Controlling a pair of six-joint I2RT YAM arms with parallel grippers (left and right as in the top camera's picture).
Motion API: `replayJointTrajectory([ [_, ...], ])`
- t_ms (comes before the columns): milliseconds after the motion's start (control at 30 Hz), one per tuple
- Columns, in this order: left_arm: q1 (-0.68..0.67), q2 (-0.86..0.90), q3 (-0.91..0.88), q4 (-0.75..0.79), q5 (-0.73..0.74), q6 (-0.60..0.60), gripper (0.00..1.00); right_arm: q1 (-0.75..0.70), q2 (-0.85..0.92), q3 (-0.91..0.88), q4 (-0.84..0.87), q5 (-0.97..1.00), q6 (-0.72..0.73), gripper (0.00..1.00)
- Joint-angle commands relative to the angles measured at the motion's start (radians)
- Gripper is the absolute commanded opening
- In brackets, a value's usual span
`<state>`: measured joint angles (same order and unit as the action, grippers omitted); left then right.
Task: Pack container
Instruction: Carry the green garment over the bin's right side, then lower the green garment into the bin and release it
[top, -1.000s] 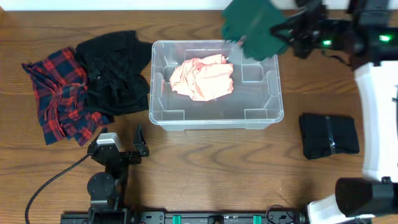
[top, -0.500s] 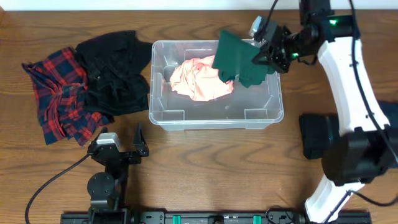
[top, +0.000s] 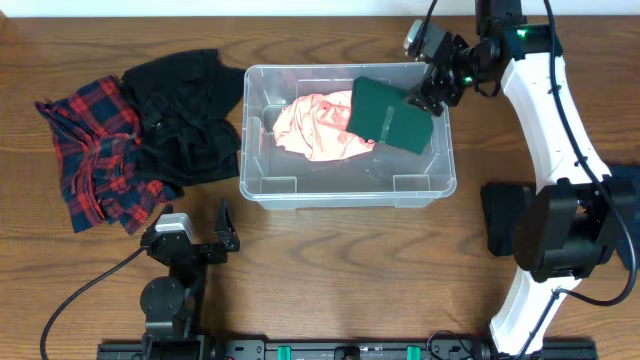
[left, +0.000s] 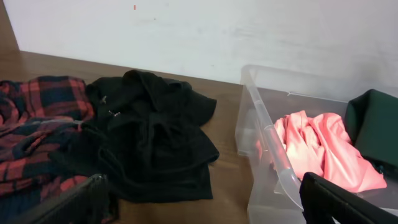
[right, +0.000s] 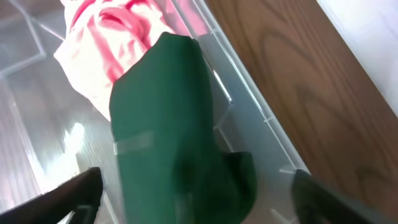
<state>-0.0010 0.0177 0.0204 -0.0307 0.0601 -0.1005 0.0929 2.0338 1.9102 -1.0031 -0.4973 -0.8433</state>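
Overhead: right gripper (top: 425, 90) above the far-right corner of the clear container (top: 345, 192) at mid-table; green folded garment (top: 388, 115) inside, overlapping the pink garment (top: 320, 125). Left wrist: left gripper (left: 202, 190) spread, empty. Right wrist: fingers (right: 78, 193) parted, garment unclamped; close again on it to adjust it

From overhead, my right arm (top: 556, 115) covers part of the black folded cloth (top: 497, 215) near the surface's right edge, and the green garment (top: 390, 115) hides one side of the pink garment (top: 315, 125). My right wrist view shows my jaws only as blurred dark tips at its bottom corners, and cuts off the green garment's lower end. My left wrist view crops the plaid shirt (left: 31, 124) and the container (left: 256, 127).
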Motion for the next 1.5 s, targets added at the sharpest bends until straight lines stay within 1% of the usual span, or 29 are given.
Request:
replayJointTrajectory([
  [0, 0.005, 0.000, -0.016, -0.035, 0.000, 0.010, 0.98, -0.008, -0.037, 0.015, 0.001, -0.016, 0.117, 0.99],
  [100, 0.005, 0.000, -0.016, -0.035, 0.000, 0.009, 0.98, -0.006, -0.078, 0.016, 0.001, -0.079, 0.219, 0.99],
  [167, 0.005, 0.000, -0.016, -0.035, 0.000, 0.010, 0.98, -0.004, -0.103, 0.016, 0.001, -0.157, 0.308, 0.99],
  [233, 0.005, 0.000, -0.016, -0.035, 0.000, 0.010, 0.98, 0.002, -0.116, 0.016, 0.002, -0.238, 0.340, 0.99],
  [267, 0.005, 0.000, -0.016, -0.035, 0.000, 0.009, 0.98, 0.005, -0.116, 0.016, 0.002, -0.257, 0.342, 0.96],
  [300, 0.005, 0.000, -0.016, -0.035, 0.000, 0.009, 0.98, 0.007, -0.115, 0.016, 0.002, -0.262, 0.342, 0.72],
  [333, 0.005, 0.000, -0.016, -0.035, 0.000, 0.009, 0.98, 0.012, -0.109, 0.014, 0.001, -0.254, 0.344, 0.39],
  [367, 0.005, 0.000, -0.016, -0.035, 0.000, 0.009, 0.98, 0.019, -0.103, 0.012, 0.000, -0.230, 0.370, 0.11],
  [400, 0.005, 0.000, -0.016, -0.035, 0.000, 0.009, 0.98, 0.026, -0.097, 0.011, 0.000, -0.200, 0.402, 0.01],
  [533, 0.005, 0.000, -0.016, -0.035, 0.000, 0.009, 0.98, 0.066, -0.057, 0.008, -0.005, -0.072, 0.526, 0.01],
  [767, 0.005, 0.000, -0.016, -0.035, 0.000, 0.009, 0.98, 0.184, 0.006, 0.008, 0.012, 0.277, 0.719, 0.01],
  [867, 0.005, 0.000, -0.016, -0.035, 0.000, 0.009, 0.98, 0.216, 0.035, 0.008, 0.027, 0.391, 0.787, 0.01],
  [1000, 0.005, 0.000, -0.016, -0.035, 0.000, 0.010, 0.98, 0.229, 0.088, 0.008, 0.040, 0.465, 0.843, 0.01],
  [1167, 0.005, 0.000, -0.016, -0.035, 0.000, 0.009, 0.98, 0.226, 0.175, 0.008, 0.051, 0.506, 0.881, 0.01],
  [1267, 0.005, 0.000, -0.016, -0.035, 0.000, 0.009, 0.98, 0.227, 0.233, 0.008, 0.062, 0.544, 0.891, 0.01],
  [1467, 0.005, 0.000, -0.016, -0.035, 0.000, 0.010, 0.98, 0.227, 0.309, 0.008, 0.086, 0.546, 0.892, 0.01],
])
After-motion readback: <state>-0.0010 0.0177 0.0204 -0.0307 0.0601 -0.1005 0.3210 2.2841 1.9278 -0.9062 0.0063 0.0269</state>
